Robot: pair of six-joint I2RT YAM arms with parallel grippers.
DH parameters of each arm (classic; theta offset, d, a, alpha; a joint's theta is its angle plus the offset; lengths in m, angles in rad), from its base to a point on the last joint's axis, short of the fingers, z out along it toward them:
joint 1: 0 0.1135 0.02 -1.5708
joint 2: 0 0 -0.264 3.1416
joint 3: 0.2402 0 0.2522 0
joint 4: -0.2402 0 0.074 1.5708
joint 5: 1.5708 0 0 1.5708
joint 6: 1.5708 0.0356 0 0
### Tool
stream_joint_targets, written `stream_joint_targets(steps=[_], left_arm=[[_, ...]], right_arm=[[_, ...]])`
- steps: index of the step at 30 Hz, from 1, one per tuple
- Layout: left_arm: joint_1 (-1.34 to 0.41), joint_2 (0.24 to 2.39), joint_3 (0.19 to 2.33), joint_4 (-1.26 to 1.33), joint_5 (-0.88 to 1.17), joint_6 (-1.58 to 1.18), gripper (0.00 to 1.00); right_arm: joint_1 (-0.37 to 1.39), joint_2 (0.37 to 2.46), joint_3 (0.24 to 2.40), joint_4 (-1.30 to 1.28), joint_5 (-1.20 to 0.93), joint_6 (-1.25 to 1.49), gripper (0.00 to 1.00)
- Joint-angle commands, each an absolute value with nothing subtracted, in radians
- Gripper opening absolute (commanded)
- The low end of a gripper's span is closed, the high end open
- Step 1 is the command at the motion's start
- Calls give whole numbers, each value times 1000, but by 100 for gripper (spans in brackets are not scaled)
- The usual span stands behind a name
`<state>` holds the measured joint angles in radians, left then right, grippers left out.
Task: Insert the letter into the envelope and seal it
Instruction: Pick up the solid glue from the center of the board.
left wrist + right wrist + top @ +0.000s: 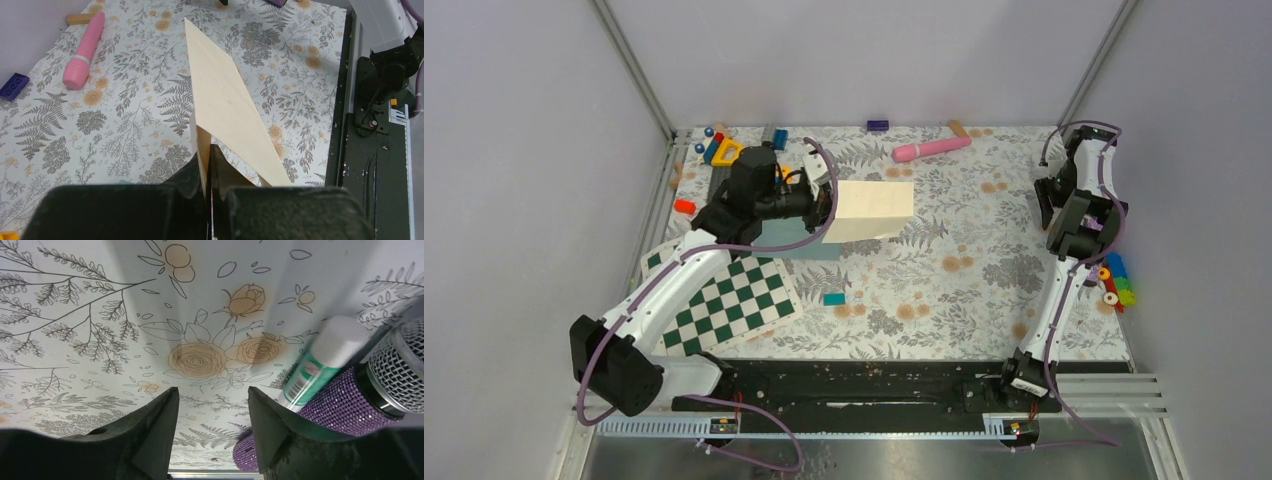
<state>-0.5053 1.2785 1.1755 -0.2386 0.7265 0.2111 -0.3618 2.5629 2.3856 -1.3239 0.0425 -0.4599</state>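
Pinching one edge of the letter [225, 95], the left fingers [222, 175] are clamped tight on it and hold the cream sheet tilted above the worktop [964, 300], toward its rear left. Part of the blue-grey envelope [796, 245] lies flat under the letter and the left arm, just beyond the checkerboard [724, 300]. The right fingers [157, 430] stand apart with nothing between them, close over the worktop at its right side, beside a purple glitter microphone [340, 400] and a green-and-white tube [320, 360].

Left arm [679, 275], right arm [1056, 305]: white links, black joints, purple cables [1089, 125] looped alongside; black wedge-shaped claw fingers [145, 440].
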Motion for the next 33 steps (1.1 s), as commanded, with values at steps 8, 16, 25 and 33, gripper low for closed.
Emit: stream_joint_targets(steps=[8,16,25,33], left_arm=[[-500,1233,1177,-219,708,230,0],[-500,1256,1196,-221,722,219,0],[-499,1269,1205,-231,722,232,0],[-500,1285,1215,-234,730,229,0]], right_arm=[[-365,2497,2344,-1333,3,-516,65],[-368,2498,2396,-1273,103,-438,76],[-378,2506,2413,-1230,150,-407,80],[-386,2534,2437,-1226,216,-399,80]])
